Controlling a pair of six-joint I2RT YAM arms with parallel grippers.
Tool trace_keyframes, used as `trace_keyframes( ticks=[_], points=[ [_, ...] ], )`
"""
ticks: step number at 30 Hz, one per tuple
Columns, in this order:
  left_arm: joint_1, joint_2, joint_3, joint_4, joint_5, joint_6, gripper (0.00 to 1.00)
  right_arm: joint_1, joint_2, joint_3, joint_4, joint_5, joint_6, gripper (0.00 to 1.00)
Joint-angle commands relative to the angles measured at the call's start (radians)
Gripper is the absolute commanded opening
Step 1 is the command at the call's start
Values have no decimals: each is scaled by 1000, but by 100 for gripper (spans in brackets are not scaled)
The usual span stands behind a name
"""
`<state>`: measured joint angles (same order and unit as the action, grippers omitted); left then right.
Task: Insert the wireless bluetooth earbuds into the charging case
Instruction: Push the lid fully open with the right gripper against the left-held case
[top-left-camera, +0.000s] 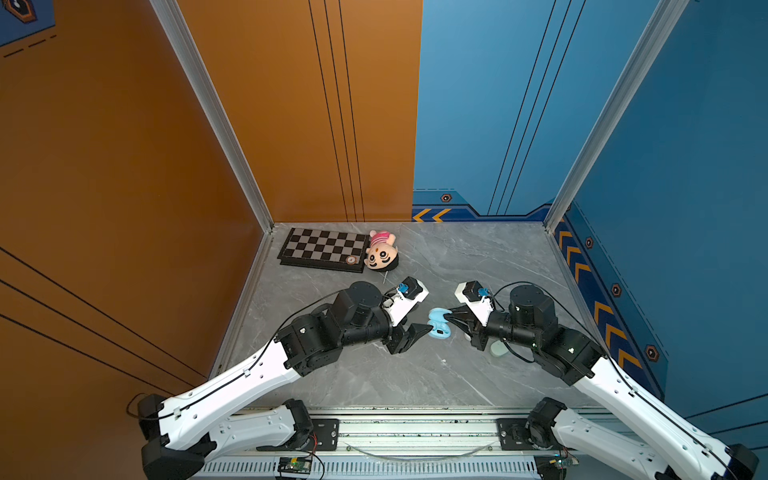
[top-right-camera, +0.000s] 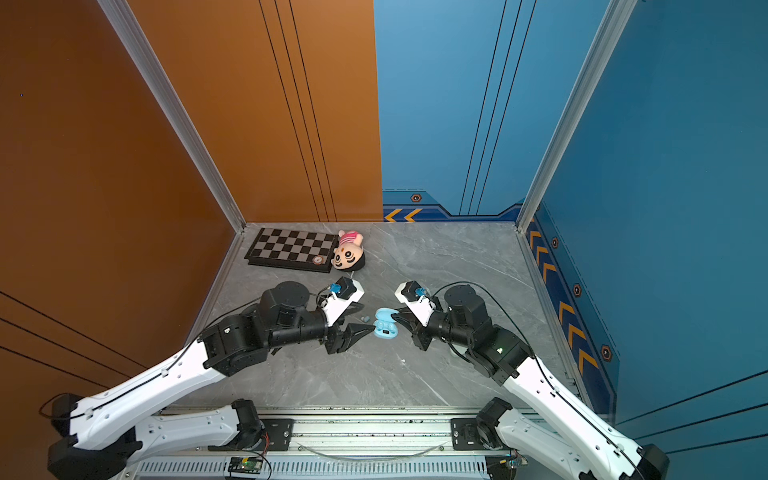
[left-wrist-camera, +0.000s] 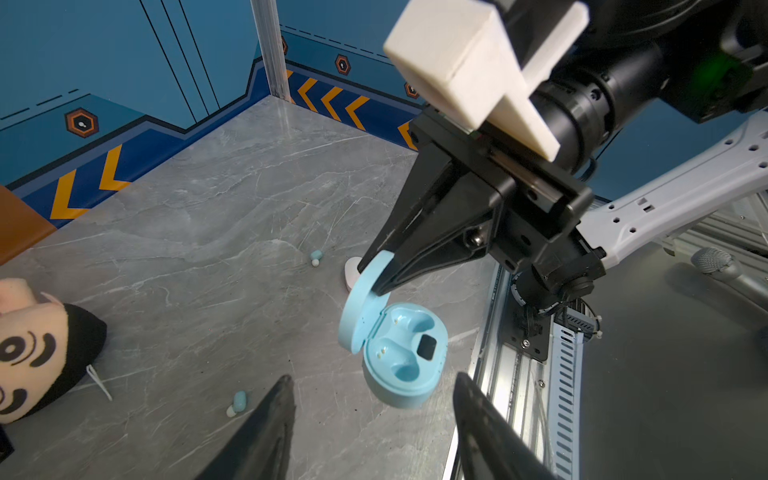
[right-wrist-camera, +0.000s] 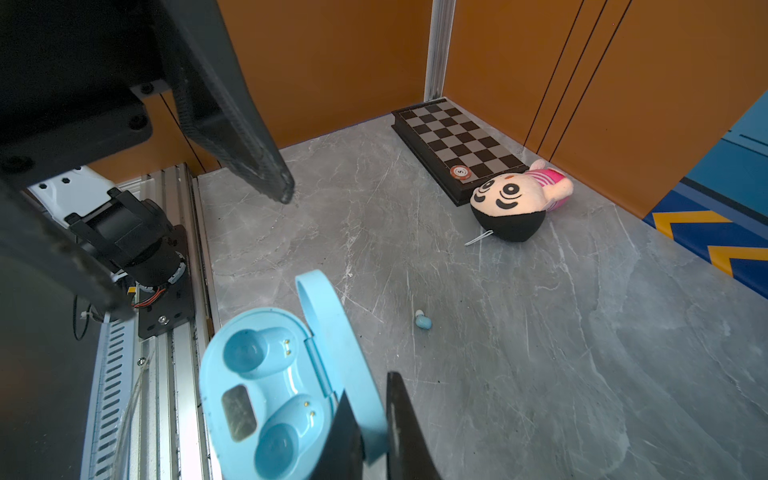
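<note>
Above the worktop (left-wrist-camera: 199, 199), right gripper (left-wrist-camera: 380, 274) pinches the charging case lid (left-wrist-camera: 359, 309) open.
Left gripper (left-wrist-camera: 372, 378), spread: grasp the held case squarely.

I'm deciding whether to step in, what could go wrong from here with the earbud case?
The right gripper pinches the charging case only by its thin open lid, so the case may swing or slip. The earbuds lie loose on the smooth table; the open left gripper could flick one away.
</note>
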<state>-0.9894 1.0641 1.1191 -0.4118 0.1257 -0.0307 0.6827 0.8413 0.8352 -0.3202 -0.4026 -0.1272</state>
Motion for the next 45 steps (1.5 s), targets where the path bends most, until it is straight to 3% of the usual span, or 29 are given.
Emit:
trace_keyframes(
  ticks=[1,10,17,26,30,36,40,45],
  points=[
    [-14,38,24,25,-25,29,57,12,-8,-11,37,29,-9,0],
    [-32,92,20,101,-74,28,33,49,-26,-29,37,21,-2,0],
    [-33,101,12,117,-71,32,20,55,-36,-40,41,24,5,0],
    [-33,79,-5,95,-44,32,21,49,-41,-42,54,22,14,0],
    [-32,84,-2,93,-46,34,9,49,-41,-41,53,21,15,0],
    [-32,88,0,92,-54,37,0,46,-50,-39,54,27,20,0],
    [-31,88,-1,92,-71,36,0,39,-50,-32,54,28,31,12],
    [-21,76,-21,98,-124,6,0,26,-63,-19,54,27,60,39]
  ],
)
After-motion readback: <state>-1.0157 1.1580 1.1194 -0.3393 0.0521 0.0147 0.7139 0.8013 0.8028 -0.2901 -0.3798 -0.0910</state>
